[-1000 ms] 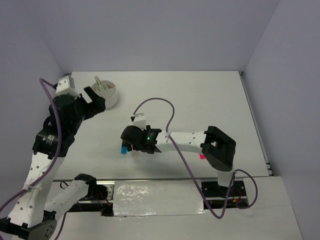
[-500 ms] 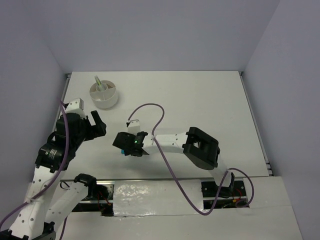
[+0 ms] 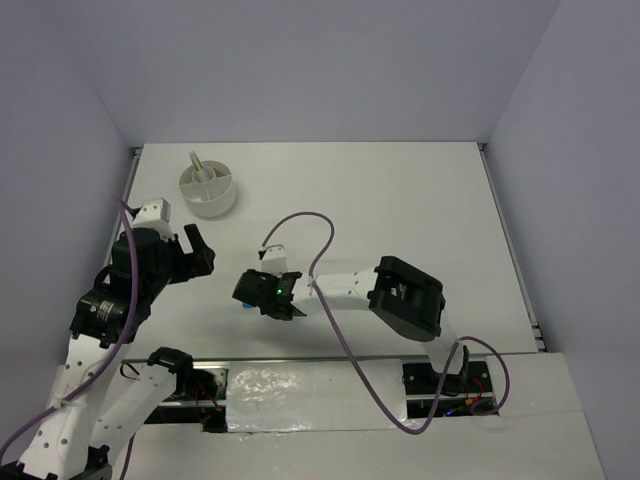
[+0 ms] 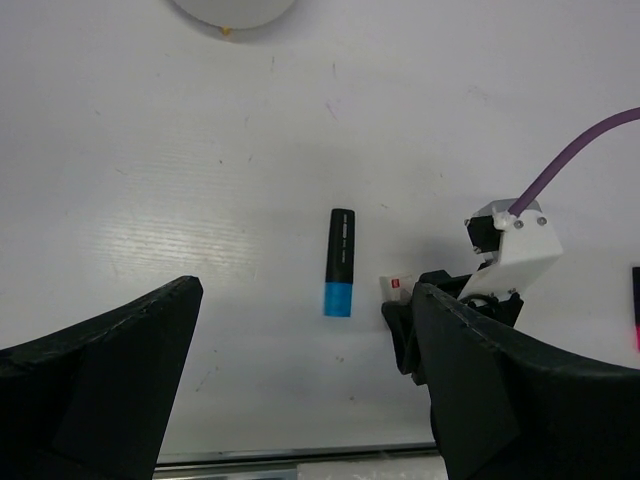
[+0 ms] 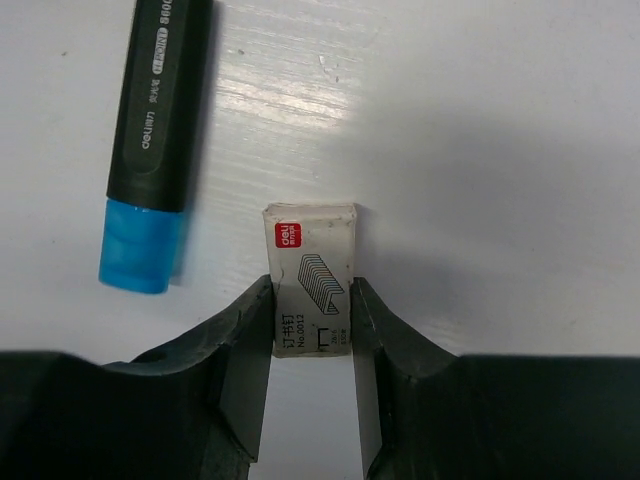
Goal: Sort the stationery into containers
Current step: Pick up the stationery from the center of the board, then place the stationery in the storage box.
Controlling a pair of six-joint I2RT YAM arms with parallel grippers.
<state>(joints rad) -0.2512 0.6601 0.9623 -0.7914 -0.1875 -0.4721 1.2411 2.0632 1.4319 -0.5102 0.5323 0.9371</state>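
My right gripper [image 5: 311,320] is shut on a small white box [image 5: 311,280] printed with a staple drawing; both jaws press its sides, and it seems to rest on the table. A blue-and-black marker [image 5: 160,120] lies just to its left, blue end toward me. In the top view the right gripper [image 3: 262,296] is low over the table near the front. My left gripper [image 3: 190,250] is open and empty, raised above the marker [image 4: 340,262] and the box [image 4: 395,288]. The round white cup [image 3: 208,190] stands far left and holds a yellow-green stick [image 3: 196,163].
A pink highlighter end [image 4: 636,320] shows at the right border of the left wrist view. The right arm's purple cable [image 3: 320,225] loops over the middle of the table. Walls enclose the table on three sides.
My left gripper has drawn back from the cup toward the near edge. My right gripper has moved down to the white box beside the marker.
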